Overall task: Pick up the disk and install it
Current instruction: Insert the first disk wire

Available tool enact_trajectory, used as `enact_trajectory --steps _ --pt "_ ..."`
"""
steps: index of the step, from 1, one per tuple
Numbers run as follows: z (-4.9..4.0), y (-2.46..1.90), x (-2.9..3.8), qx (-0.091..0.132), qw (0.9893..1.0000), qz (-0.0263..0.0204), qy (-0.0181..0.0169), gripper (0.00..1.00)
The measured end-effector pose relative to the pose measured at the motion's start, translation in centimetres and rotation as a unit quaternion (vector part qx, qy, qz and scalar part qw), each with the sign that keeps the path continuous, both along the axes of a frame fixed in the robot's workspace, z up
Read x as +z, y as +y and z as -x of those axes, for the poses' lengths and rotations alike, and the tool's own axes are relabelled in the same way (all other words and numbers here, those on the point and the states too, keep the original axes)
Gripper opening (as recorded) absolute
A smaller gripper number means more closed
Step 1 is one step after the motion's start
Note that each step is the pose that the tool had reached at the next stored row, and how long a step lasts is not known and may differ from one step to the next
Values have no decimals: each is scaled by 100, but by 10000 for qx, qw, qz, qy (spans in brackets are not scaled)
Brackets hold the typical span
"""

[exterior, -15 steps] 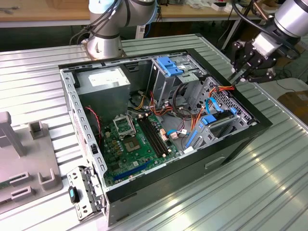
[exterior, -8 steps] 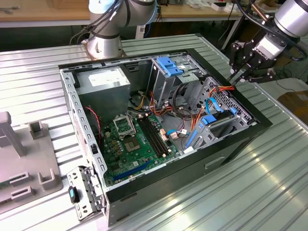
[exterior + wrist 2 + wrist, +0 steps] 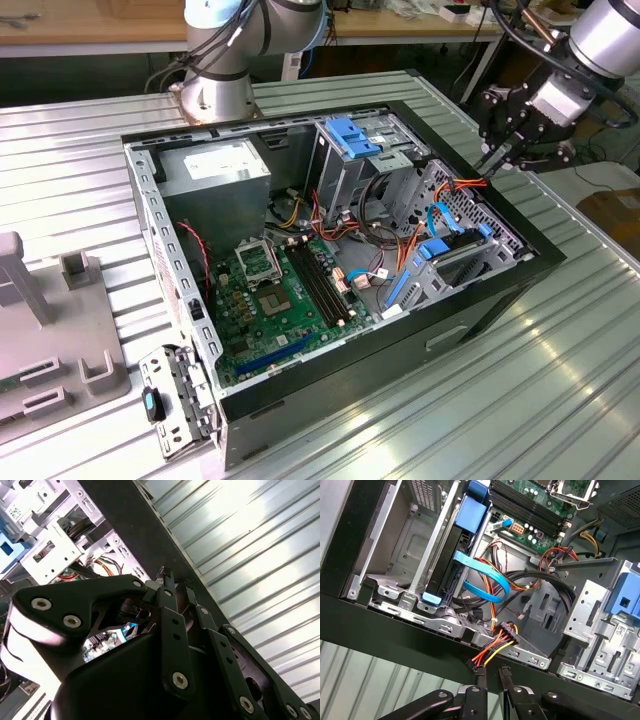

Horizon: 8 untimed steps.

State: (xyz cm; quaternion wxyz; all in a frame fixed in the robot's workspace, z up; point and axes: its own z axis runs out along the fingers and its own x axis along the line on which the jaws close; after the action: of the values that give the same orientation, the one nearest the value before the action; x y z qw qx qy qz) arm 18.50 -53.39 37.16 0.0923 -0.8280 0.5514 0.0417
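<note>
The black two-fingered gripper (image 3: 497, 160) hangs over the far right rim of the open black desktop computer case (image 3: 300, 385), which lies on its side on the ribbed silver metal surface (image 3: 520, 400). In the first wrist view the fingers (image 3: 481, 685) stand a narrow gap apart with nothing between them, their tips just above the case's black edge, touching or nearly touching a bundle of red, orange, yellow and black power wires (image 3: 492, 650) that ends in a black plug. The second wrist view shows the same slim fingers (image 3: 167, 587) close together over the rim.

The disk (image 3: 452, 565), a dark flat drive with bright blue plastic rails, sits upright in the grey metal bay at the right end of the case, a light blue ribbon cable (image 3: 485, 577) curling beside it. In the exterior view it (image 3: 455, 252) lies just below the gripper. A green motherboard (image 3: 275, 290) fills the case floor to the left.
</note>
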Motion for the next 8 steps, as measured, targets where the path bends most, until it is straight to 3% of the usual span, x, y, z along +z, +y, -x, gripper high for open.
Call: enact_trajectory --steps 1,4,5,7,8 --pt "-1 0 0 10 10000 5 -29 24" --pt "0 0 1 10 10000 7 -30 24" --pt "0 -2 1 14 10000 28 -31 24" --pt "0 -20 0 91 9998 116 -124 24" --pt "-1 -22 1 149 9997 124 -146 24"
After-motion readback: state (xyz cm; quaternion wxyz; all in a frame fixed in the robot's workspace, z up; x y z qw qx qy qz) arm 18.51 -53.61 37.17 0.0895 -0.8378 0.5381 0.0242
